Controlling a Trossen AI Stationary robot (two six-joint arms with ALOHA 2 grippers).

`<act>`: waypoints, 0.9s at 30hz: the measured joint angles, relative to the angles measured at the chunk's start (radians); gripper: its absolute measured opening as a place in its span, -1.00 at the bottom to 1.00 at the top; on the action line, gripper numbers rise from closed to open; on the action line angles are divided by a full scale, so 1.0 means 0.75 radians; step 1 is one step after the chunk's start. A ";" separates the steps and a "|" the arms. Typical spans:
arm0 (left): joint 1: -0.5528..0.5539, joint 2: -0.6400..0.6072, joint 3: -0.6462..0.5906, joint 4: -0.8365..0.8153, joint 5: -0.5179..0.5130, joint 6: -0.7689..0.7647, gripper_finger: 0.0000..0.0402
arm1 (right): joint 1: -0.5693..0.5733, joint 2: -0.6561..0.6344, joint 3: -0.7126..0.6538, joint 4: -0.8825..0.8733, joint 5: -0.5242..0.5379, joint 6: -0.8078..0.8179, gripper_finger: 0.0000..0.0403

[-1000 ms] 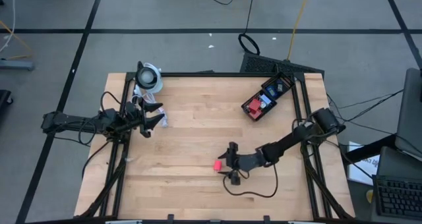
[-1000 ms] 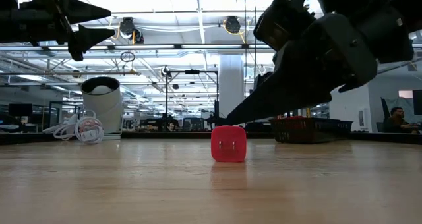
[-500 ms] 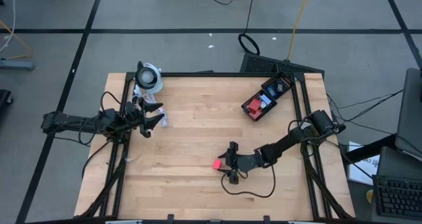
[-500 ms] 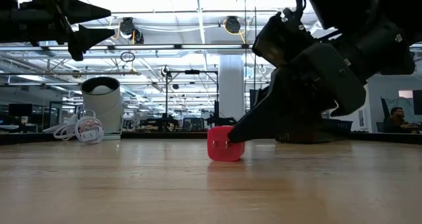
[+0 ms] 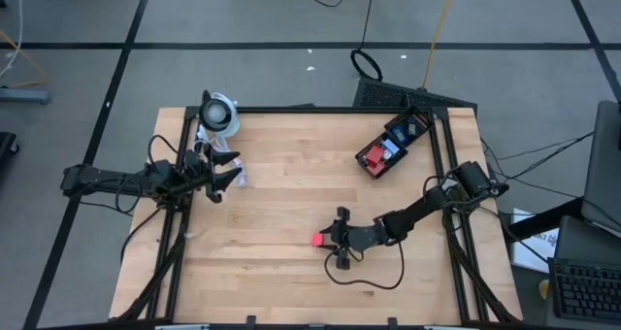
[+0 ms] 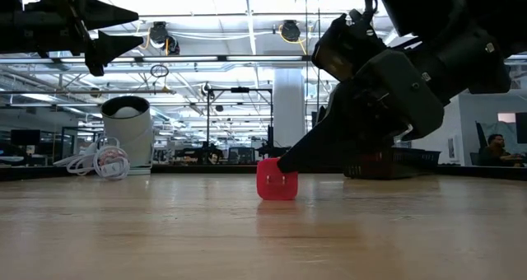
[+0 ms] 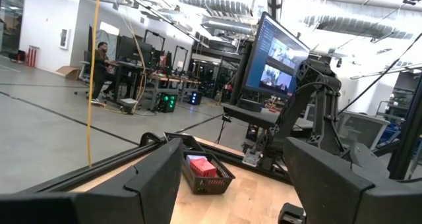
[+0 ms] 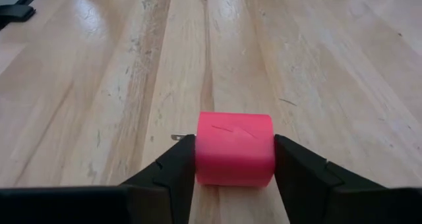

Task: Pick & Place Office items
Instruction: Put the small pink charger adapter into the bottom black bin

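Observation:
A small pinkish-red block [image 5: 318, 241] sits on the wooden table [image 5: 281, 204], near the middle of its near half. My right gripper [image 5: 330, 241] reaches it from the table's right and is shut on it. The low view shows the block [image 6: 276, 179] standing on the wood under the dark finger. The right wrist view has it [image 8: 235, 148] between both fingers. My left gripper [image 5: 229, 172] hovers open and empty over the table's left edge. My right gripper pinches the red block by its two opposite sides [image 8: 200, 157] between its two fingers [image 8: 173, 166]. The fingers come from the table's right, slanting down. The block stays upright with its underside [image 6: 276, 198] on the table.
A black basket [image 5: 393, 144] with red and blue items stands at the far right. A round white device [image 5: 218, 114] and a coiled white cable [image 6: 103, 161] lie at the far left corner. Bare wood spreads across the table's middle.
My right gripper's finger has come down from above the red block onto it and has taken hold of it. The block tipped briefly, slid a little toward the table's left edge and stands flat again.

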State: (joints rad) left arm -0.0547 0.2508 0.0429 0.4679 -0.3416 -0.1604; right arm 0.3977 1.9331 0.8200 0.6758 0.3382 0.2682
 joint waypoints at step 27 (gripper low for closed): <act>0.000 0.000 0.000 0.000 0.000 0.000 0.33 | -0.320 -1.103 -0.243 -1.150 0.603 -0.094 -0.21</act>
State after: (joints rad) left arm -0.0547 0.2506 0.0429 0.4679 -0.3416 -0.1602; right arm 0.1575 1.1060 0.6374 -0.1865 0.7905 0.1976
